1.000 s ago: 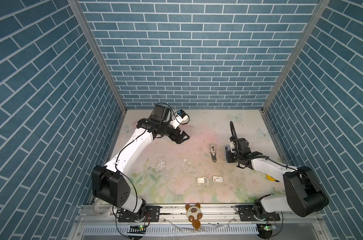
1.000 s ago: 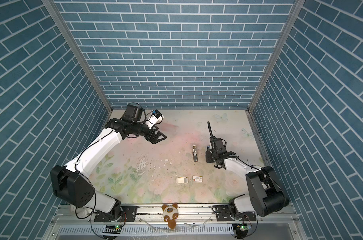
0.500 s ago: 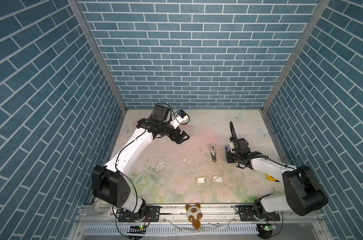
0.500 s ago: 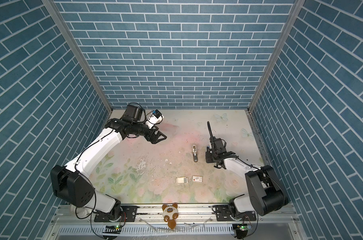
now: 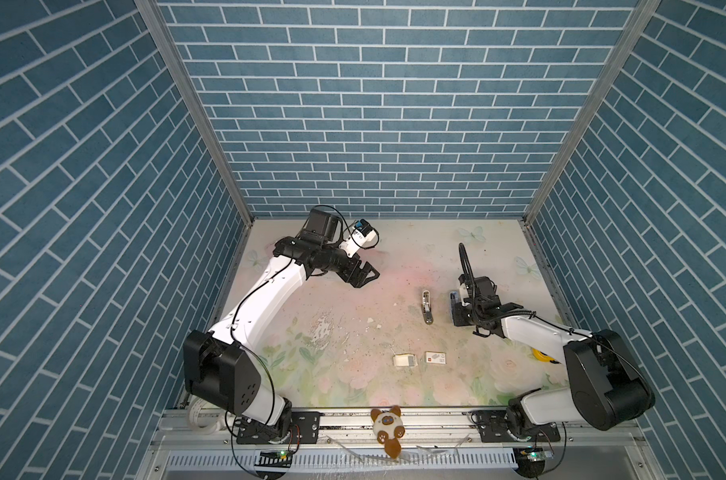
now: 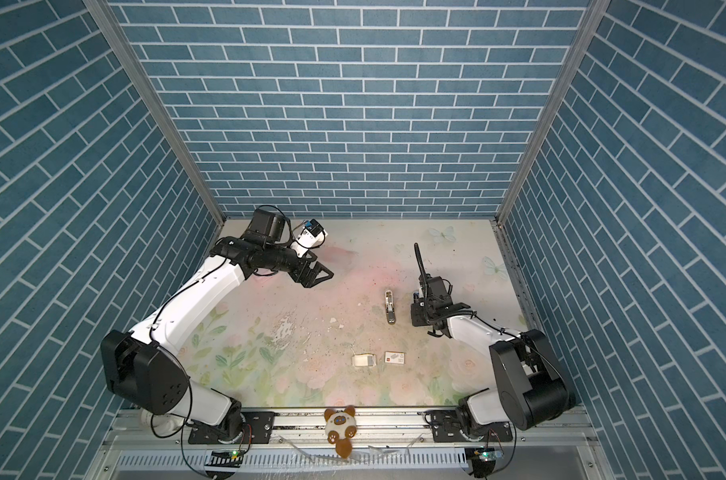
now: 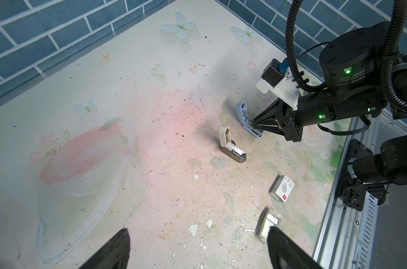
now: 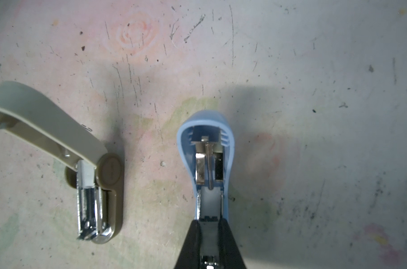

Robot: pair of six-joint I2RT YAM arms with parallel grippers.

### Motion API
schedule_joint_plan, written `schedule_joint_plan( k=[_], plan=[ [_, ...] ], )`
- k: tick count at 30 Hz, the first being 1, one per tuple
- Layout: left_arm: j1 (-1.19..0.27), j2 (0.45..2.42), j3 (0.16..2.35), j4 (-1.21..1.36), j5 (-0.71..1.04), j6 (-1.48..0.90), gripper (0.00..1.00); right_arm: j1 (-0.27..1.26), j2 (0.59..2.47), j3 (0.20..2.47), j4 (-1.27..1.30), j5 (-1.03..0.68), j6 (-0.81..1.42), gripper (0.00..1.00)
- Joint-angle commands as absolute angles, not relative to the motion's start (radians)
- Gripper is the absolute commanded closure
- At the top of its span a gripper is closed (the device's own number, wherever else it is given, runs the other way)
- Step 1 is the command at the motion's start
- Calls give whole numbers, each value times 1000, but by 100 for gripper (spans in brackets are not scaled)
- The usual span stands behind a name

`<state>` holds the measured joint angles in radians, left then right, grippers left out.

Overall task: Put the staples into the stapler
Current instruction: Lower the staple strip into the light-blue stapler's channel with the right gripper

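- I am reading the table [image 5: 320,374] in both top views as a clock face, with 12 at the far wall.
- The left gripper [image 5: 370,277] is hovering over the table at about 11 o'clock. Its jaws are standing wide apart and holding nothing. In the left wrist view its black fingers [image 7: 118,249] are framing bare table.
- A plush toy [image 5: 388,428] is sitting on the front rail at 6 o'clock, off the table.
- The tray [image 5: 405,360] is lying at about 6 o'clock, out of its sleeve. I am seeing something pale inside it, too small to make out.
- The beige stapler [image 5: 426,306] is lying just off centre toward 3 o'clock. Its lid is swung up and its metal channel is showing.
- The sleeve [image 5: 435,358], with its red mark, is lying at about 5 o'clock. It is just beside the tray at the tray's 3 o'clock, and the two are not touching.
- The blue stapler [image 5: 453,300] is sitting at the beige one's 3 o'clock, near it but apart. Its lid is also raised.
- The right gripper [image 8: 208,223] is reaching down into the blue stapler's open channel, at the end away from the raised lid.
- Its jaws are nearly closed and are pinching a narrow grey strip. As far as I can tell, these are the staples [image 8: 208,230], lying in that channel.
- In both top views the wrist is covering the grip.
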<state>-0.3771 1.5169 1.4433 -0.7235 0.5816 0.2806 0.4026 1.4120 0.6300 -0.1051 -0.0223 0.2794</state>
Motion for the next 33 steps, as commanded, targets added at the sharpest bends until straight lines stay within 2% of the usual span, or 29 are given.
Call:
schedule_joint_plan(
  k=[1,33],
  plan=[
    [-372,1511,1444,-723,594,282,7,398,1411,649,-124,-18,250,93],
    [-372,1499,1431,-718,591,286,7,408,1427,655,-141,-9,252,89]
  ],
)
